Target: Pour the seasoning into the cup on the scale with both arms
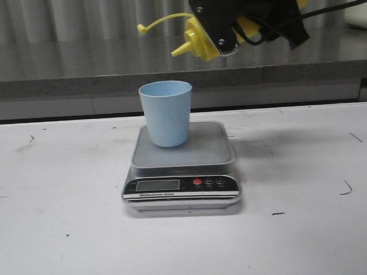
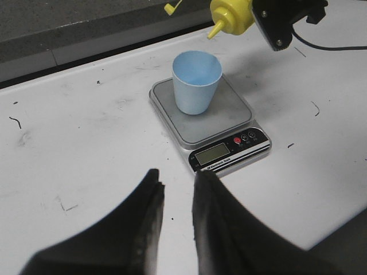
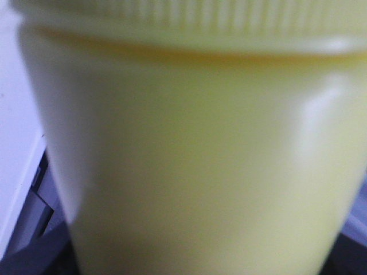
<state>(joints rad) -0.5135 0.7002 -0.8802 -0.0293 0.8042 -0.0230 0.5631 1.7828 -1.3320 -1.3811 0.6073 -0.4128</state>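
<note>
1. White table (image 1: 66, 240), scuffed with dark marks; grey ledge (image 1: 77, 69) runs along the back. Nothing sits between the bottle nozzle and the cup mouth.
2. Scale (image 1: 180, 168) sits mid-table, display panel facing the front camera. Cup (image 1: 166, 112) stands upright on the platform's back-left part, mouth open. Display digits too small to read.
3. Seasoning bottle (image 1: 205, 40) is up in the air, tipped near horizontal, nozzle pointing left and slightly down, above and just right of the cup rim. Tethered tip cover (image 1: 143, 28) is off, hanging out to the left.
4. Right gripper (image 1: 239, 19) is clamped around the bottle body, arm coming in from upper right; the right wrist view is filled by blurred yellow bottle wall.
5. Left gripper (image 2: 176, 189) is held high, well off to the left of the scale, holding nothing, jaws a narrow gap apart.
</note>
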